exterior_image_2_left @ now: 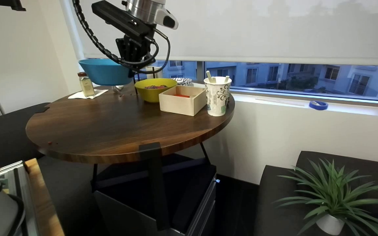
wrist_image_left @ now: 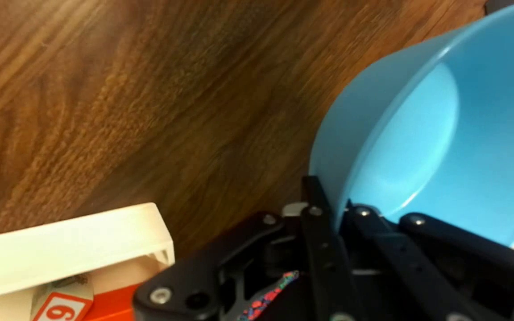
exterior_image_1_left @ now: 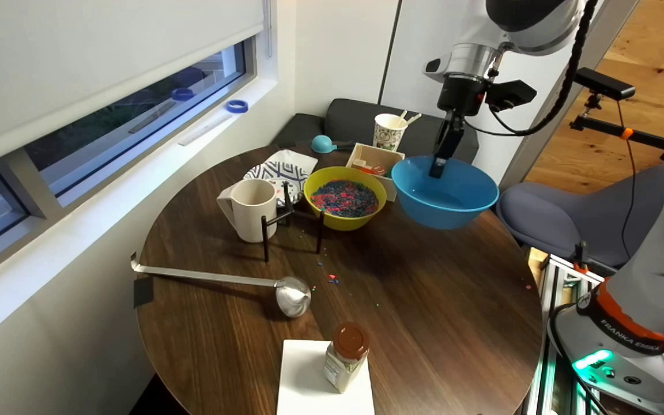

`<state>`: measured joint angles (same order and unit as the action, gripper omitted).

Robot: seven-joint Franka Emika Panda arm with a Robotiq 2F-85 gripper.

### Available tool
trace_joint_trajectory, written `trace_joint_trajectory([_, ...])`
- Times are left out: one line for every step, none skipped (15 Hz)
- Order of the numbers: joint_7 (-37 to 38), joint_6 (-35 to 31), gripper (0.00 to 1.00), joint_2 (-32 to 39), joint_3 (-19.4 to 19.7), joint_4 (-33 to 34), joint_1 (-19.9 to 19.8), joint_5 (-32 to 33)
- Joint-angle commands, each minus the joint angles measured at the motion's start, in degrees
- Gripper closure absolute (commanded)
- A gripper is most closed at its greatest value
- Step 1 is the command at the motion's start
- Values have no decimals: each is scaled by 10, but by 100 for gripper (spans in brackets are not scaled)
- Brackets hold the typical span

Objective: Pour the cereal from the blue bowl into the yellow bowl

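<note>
Pink-and-blue cereal lies in the yellow bowl, so the pouring looks finished; my gripper clamps the rim of the empty-looking blue bowl, raised above the table nearby. Next I should set it down there, steering clear of the pale open box and black stand beside the yellow bowl.

In an exterior view, the arm is hanging in from above, its wrist is pointing downward, and the tool is slanting slightly, its two fingers pinching with a thin space between them.
</note>
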<state>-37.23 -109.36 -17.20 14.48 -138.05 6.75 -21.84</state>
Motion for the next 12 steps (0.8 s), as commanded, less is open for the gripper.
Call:
trace_joint_trajectory([-12,-4,94,13,-23,1,-30,-5])
trace_joint_trajectory([-20,-13,94,23,-24,1,-36,-5])
trace_joint_trajectory([-24,-16,94,31,-24,1,-39,-4])
trace_joint_trajectory([-27,-17,94,35,-25,1,-41,-4])
trace_joint_trajectory([-27,-17,94,36,-26,1,-42,-4])
trace_joint_trajectory([-27,-17,94,36,-27,1,-41,-4])
trace_joint_trajectory([-27,-17,94,36,-27,2,-41,-4])
trace_joint_trajectory([-27,-17,99,36,-27,2,-41,-4])
trace_joint_trajectory([-31,-30,99,41,-32,-3,-41,1])
trace_joint_trajectory([-41,-41,99,43,-38,-8,-42,8])
trace_joint_trajectory([-50,-60,99,43,-43,-16,-43,11])
trace_joint_trajectory([-63,-72,99,46,-46,-20,-42,4])
